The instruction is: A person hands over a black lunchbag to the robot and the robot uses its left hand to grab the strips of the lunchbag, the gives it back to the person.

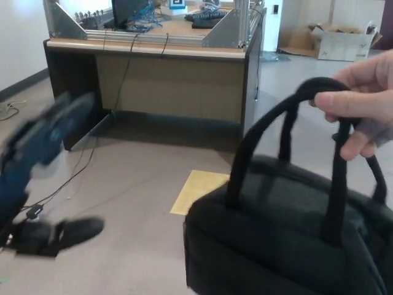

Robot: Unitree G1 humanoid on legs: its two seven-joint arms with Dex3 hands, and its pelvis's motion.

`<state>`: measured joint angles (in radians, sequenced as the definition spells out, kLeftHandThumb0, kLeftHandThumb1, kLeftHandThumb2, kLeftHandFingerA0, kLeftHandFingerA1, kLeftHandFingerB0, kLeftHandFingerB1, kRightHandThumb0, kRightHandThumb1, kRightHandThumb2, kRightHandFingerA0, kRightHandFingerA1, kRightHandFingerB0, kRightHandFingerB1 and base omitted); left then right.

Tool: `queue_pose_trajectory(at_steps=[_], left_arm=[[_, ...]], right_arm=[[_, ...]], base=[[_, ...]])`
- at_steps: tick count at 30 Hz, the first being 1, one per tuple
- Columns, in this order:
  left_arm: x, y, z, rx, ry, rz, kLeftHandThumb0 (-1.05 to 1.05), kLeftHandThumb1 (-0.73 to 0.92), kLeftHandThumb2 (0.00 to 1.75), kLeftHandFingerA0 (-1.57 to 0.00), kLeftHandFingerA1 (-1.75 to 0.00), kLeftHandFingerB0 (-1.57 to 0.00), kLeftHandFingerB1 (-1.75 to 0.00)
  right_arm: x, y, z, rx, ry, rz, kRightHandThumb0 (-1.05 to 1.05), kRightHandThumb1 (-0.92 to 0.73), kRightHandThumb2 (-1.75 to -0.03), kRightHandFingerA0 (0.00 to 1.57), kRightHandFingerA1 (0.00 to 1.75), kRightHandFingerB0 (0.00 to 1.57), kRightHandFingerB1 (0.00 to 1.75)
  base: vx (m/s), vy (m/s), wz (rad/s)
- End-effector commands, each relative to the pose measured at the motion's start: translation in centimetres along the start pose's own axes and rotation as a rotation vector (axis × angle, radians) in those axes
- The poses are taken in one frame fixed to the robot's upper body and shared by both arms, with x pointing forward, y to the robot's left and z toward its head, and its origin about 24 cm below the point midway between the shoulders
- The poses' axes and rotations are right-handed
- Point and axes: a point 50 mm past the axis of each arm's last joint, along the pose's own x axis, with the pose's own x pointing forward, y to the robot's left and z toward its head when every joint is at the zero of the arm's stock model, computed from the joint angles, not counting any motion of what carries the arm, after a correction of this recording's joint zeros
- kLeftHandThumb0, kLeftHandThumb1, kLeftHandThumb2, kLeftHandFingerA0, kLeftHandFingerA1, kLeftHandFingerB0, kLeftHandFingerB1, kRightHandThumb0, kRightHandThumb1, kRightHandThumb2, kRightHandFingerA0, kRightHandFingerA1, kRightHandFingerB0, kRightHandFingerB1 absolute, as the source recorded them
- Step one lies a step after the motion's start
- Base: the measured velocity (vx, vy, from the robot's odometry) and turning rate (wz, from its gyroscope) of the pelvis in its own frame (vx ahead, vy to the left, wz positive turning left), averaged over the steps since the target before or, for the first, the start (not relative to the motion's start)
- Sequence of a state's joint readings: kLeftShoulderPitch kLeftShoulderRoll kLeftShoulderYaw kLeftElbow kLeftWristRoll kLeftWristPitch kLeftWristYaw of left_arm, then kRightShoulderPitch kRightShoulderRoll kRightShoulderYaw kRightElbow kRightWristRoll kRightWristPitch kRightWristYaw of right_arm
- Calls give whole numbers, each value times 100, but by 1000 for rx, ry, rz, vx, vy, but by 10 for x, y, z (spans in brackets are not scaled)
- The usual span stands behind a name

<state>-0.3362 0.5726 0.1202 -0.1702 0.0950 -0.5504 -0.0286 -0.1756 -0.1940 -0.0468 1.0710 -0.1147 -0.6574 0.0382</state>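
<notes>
Left hand (52, 235) low at left, blurred, finger state unclear | lunchbag (288, 239) hangs by straps (288, 123) from person's hand (359, 101)

You've got the lunchbag (288, 239) hanging low right, straps (288, 123) held from above by a person's hand (359, 101) at the right edge. Left robot hand (52, 236) sits low left, well apart from the bag, arm blurred, so finger spacing is probably unreadable. Floor sheet (196, 190) lies between them, partly behind the bag. Desk (153, 92) stands behind; power strip cable (73, 178) trails left of it.
</notes>
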Motion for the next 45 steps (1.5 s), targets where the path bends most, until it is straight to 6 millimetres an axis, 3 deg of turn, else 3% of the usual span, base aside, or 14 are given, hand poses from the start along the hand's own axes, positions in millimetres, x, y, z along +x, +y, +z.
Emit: queue_pose_trajectory(at_steps=[1,20,22,25,26,29,30,31,33,35,38,39,40,45], left_arm=[[96,15,64,-40,-96,-84,-72,43,81,0,-8,0,-8],[158,-37,93,-25,-124,-131,-69,42,83,0,-15,-1,-16],[161,-38,95,-15,-115,-123,-69,43,82,-3,-16,-5,-17],[166,-39,95,20,-100,-125,-69,43,82,-2,-17,-3,-17],[167,-40,94,26,-95,-125,-67,42,81,-3,-18,-4,-17],[169,-42,94,41,-77,-124,-64,41,80,-3,-20,-4,-19],[170,-43,94,54,-74,-123,-65,42,80,-4,-20,-5,-18],[171,-45,94,73,-67,-118,-66,42,78,-6,-22,-6,-17],[174,-49,93,133,-46,-95,-72,44,72,-12,-25,-12,-12],[178,-52,93,186,-28,-65,-32,29,87,0,-48,0,-49],[183,-57,90,219,-19,6,-45,48,55,-41,-40,-27,-31],[186,-60,89,210,-22,63,-49,41,71,-53,-53,-41,-47],[188,-63,89,176,-43,132,-26,51,57,-73,-141,-72,-121],[195,-74,86,18,-83,341,-15,61,56,-84,-175,-65,-175]], right_arm=[[-1,-4,1,5,-14,-13,-69,-58,-98,36,55,17,44],[3,-4,7,-20,-43,-3,-63,-56,-99,37,56,17,45],[3,-4,8,-25,-47,-3,-69,-70,-63,42,41,33,35],[3,-4,7,-22,-47,4,-61,-56,-98,39,56,20,46],[3,-4,7,-20,-50,6,-68,-71,-62,42,41,33,36],[1,-3,6,-21,-49,9,-68,-71,-63,42,40,33,36],[1,-3,5,-21,-45,9,-61,-56,-98,38,56,20,46],[1,-3,5,-19,-43,9,-67,-70,-63,43,40,33,36],[0,-3,4,-21,-42,9,-67,-70,-63,43,40,34,36],[-1,-3,4,-19,-39,9,-65,-70,-62,43,40,34,36],[0,-2,4,-20,-37,12,-65,-70,-62,43,40,34,36],[1,-2,4,-27,-34,17,-65,-71,-62,43,40,34,36],[1,-2,4,-24,-34,20,-64,-71,-61,42,40,34,36],[2,0,5,-16,-36,27,-64,-70,-62,43,40,34,36]], base=[[0,0,0],[0,0,0],[0,0,0],[0,0,0],[0,0,0],[0,0,0],[0,0,0],[0,0,0],[0,0,0],[0,0,0],[0,0,0],[0,0,0],[0,0,0],[0,0,0]])
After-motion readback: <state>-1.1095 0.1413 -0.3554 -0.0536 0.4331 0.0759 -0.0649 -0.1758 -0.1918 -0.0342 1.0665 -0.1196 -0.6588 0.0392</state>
